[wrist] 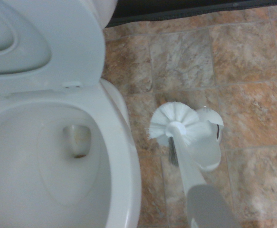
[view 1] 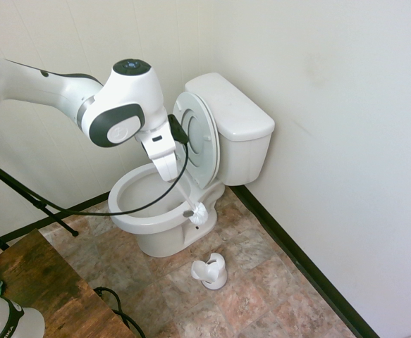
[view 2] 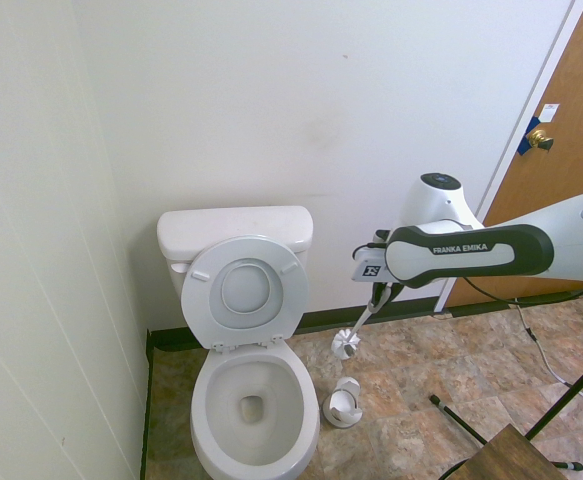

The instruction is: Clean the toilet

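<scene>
**Brush in the air beside the bowl**

The gripper (view 2: 378,290) points down and is clamped on the handle of a white brush (view 2: 347,343); the fingers themselves are hard to make out, but the brush hangs from them at a slant, bristles lowest. In the second exterior view the brush head is clear of the floor, to the right of the toilet (view 2: 254,400) and above the holder (view 2: 344,403). The wrist view says the same: the round bristle head (wrist: 173,124) sits over the holder (wrist: 207,145), with the handle running up toward the camera.

The toilet stands in the corner, tank against the far wall, close to the left wall. Its seat and lid (view 2: 245,292) are both up, leaning back on the tank (view 2: 235,229). The bowl is open and shows a dark stain around the drain (wrist: 77,141).

The holder, small and white, stands on the brown tiled floor (view 2: 441,360) just right of the bowl, apart from it. In the first exterior view the brush head (view 1: 198,212) overlaps the bowl's rim, so contact there cannot be judged from that side.

A wooden door (view 2: 561,150) with a brass knob is at the far right. 1 wooden table corner (view 1: 46,289) pokes in near the camera.
</scene>
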